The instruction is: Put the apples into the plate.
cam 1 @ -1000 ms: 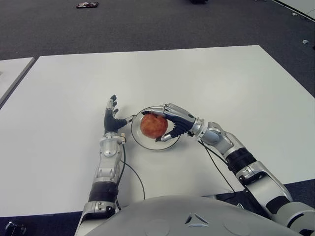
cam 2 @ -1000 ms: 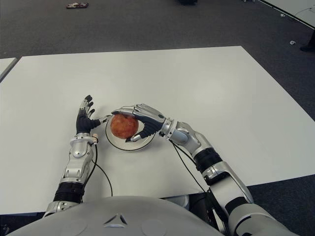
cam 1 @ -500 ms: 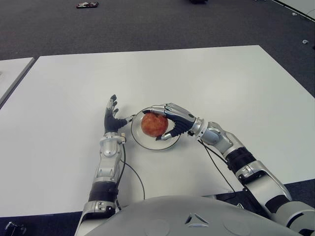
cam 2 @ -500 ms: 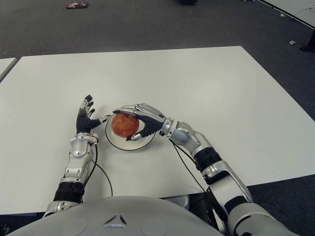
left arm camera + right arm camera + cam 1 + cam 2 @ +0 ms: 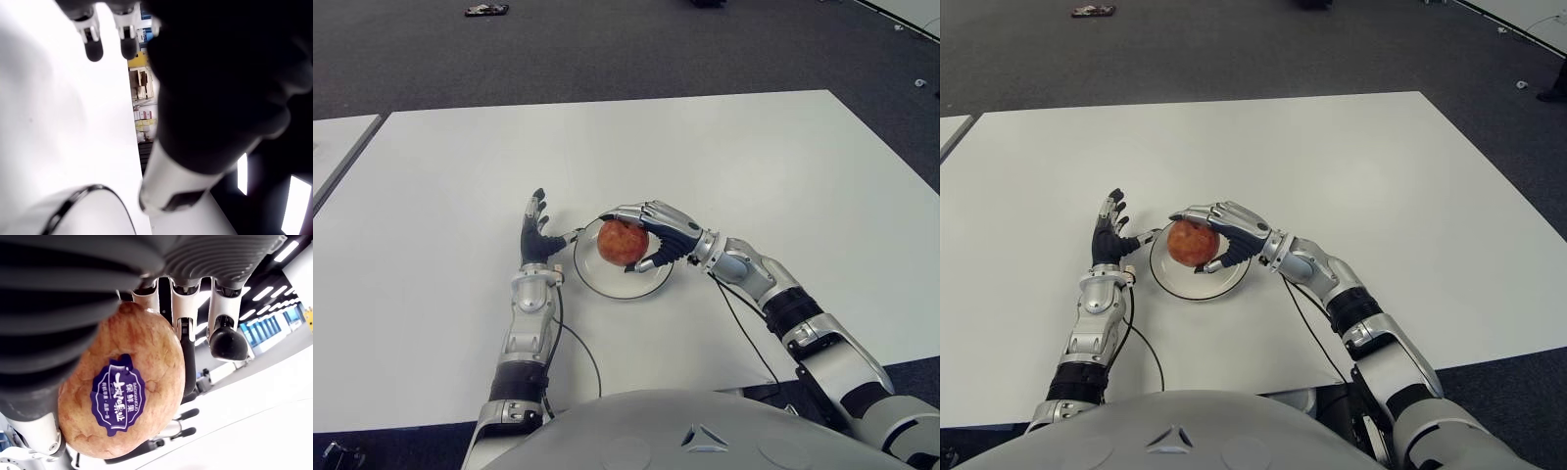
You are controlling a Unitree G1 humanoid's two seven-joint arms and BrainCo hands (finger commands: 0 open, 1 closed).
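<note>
A red-yellow apple (image 5: 622, 242) with a blue sticker (image 5: 117, 401) is held in my right hand (image 5: 664, 233), whose fingers curl over its top while the thumb presses from below. The apple hangs just above a white, dark-rimmed plate (image 5: 607, 284) on the white table (image 5: 754, 166). In the right wrist view the apple fills the palm between the fingers. My left hand (image 5: 536, 235) stands just left of the plate, fingers straight and spread, holding nothing. No other apple is in view.
A thin black cable (image 5: 579, 345) runs from the left wrist toward my body. A second table's edge (image 5: 333, 147) shows at the far left. Dark carpet lies beyond the table, with a small object (image 5: 486, 10) on it.
My right hand has moved the apple slightly forward above the plate, so more of the plate's near side shows. The left hand has not moved.
</note>
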